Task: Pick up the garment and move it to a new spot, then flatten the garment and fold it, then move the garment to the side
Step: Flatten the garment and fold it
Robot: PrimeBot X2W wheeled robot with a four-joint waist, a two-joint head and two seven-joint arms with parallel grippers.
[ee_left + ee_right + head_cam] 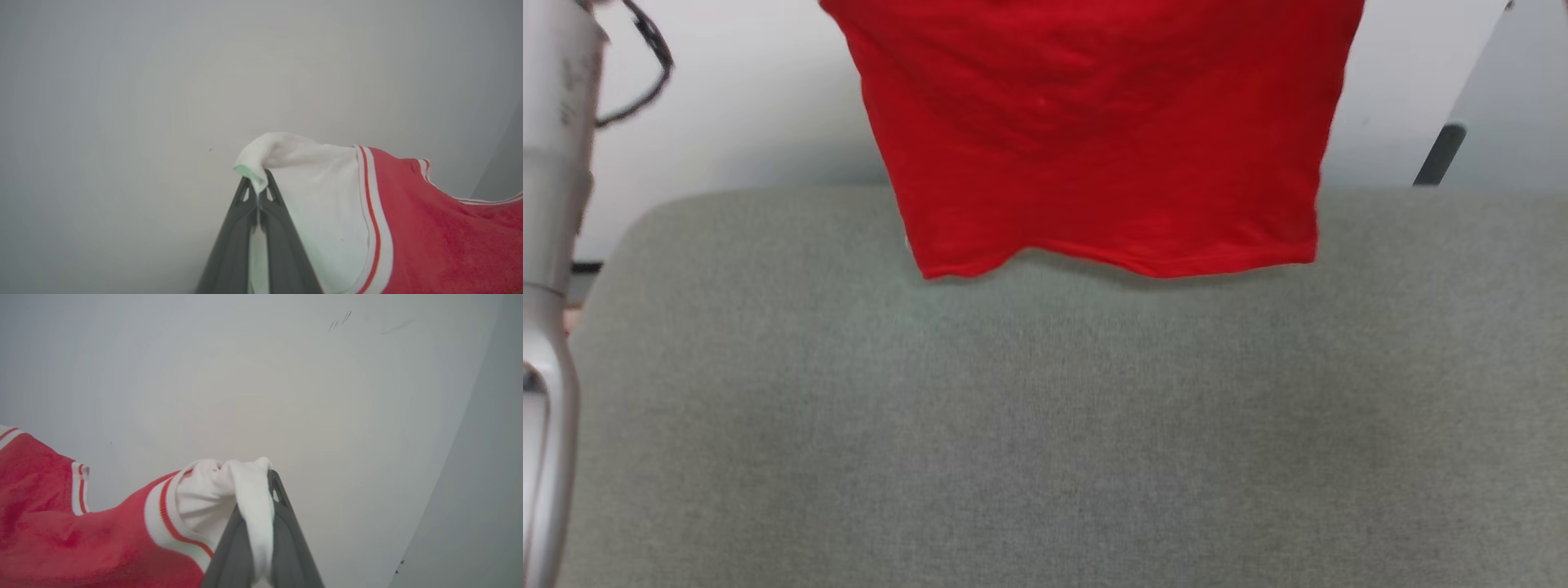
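The garment (1094, 131), a red shirt, hangs in the air at the top of the head view, its hem just above the far part of the grey table (1045, 425). In the left wrist view my left gripper (258, 183) is shut on one white sleeve (314, 192), with striped trim and red cloth (441, 237) stretching off to the right. In the right wrist view my right gripper (269, 475) is shut on the other white sleeve (229, 486), the red body (81, 539) trailing to the left. The shirt's top is cut off by the head view's upper edge.
A silver arm segment (547, 245) with a dark cable runs down the left edge of the head view. A pale wall (752, 106) stands behind the table, and a dark post (1439, 155) leans at the far right.
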